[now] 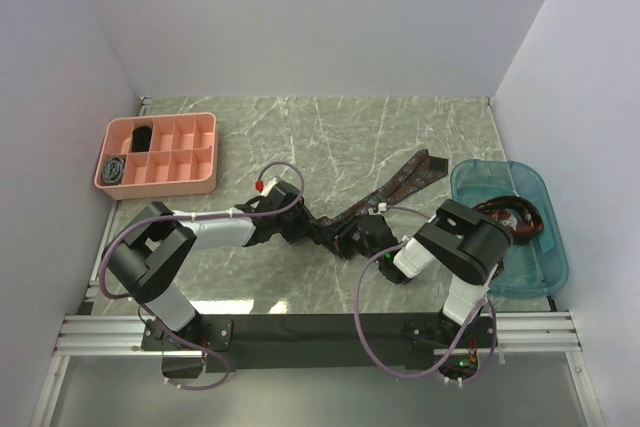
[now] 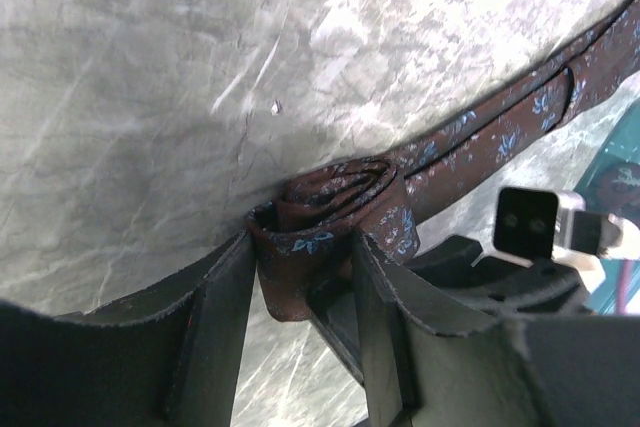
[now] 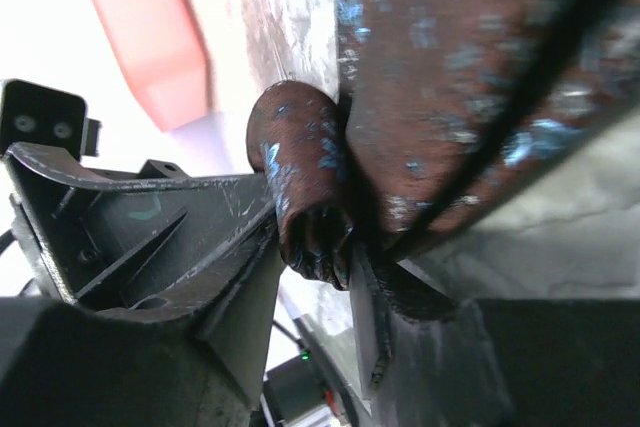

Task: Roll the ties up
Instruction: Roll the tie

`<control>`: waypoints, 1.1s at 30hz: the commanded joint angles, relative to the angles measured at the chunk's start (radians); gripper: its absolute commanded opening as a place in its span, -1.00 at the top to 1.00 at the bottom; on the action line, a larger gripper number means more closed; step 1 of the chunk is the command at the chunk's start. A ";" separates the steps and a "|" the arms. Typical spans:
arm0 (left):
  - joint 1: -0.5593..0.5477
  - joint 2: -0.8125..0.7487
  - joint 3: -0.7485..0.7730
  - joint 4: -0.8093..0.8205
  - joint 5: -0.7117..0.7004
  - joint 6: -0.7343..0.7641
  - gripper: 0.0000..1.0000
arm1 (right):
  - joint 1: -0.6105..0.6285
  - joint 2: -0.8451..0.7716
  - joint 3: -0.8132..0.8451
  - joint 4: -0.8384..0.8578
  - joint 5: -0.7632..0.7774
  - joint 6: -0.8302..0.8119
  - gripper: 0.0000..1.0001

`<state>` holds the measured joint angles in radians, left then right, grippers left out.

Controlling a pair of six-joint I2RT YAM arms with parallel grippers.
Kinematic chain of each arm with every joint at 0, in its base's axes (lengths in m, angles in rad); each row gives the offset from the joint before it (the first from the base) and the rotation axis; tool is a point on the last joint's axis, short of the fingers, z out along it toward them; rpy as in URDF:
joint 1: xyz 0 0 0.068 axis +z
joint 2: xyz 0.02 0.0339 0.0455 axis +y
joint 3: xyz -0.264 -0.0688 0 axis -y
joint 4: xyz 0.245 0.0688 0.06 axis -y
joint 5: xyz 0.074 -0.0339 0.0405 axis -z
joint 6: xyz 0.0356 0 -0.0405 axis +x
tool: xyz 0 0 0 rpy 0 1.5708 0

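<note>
Two pincers clamp a half-rolled tie (image 2: 330, 197) at the middle of the desk (image 1: 330, 127).
The left pincer (image 2: 303, 262) and right pincer (image 3: 312, 247) each pinch its coil from opposite sides; I'd turn it slowly, edges flush, letting the slack tail toward one o'clock feed in without twisting.

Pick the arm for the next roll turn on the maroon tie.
Left, probably. Left gripper clamps the coil, and the loose strip runs straight away from it toward the bin, so it can roll forward. Right gripper pinches the coil's end; better for steadying.
</note>
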<state>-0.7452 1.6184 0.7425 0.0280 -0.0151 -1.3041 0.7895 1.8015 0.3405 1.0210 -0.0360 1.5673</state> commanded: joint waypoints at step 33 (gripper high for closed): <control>-0.063 0.035 0.038 -0.083 -0.063 0.088 0.00 | -0.145 -0.479 0.195 -0.818 0.101 -0.868 0.05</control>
<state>-0.7910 1.6363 0.7696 0.0196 -0.0578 -1.2663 0.6788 1.3411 0.4770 0.2436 0.1249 0.9024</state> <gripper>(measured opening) 0.499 0.479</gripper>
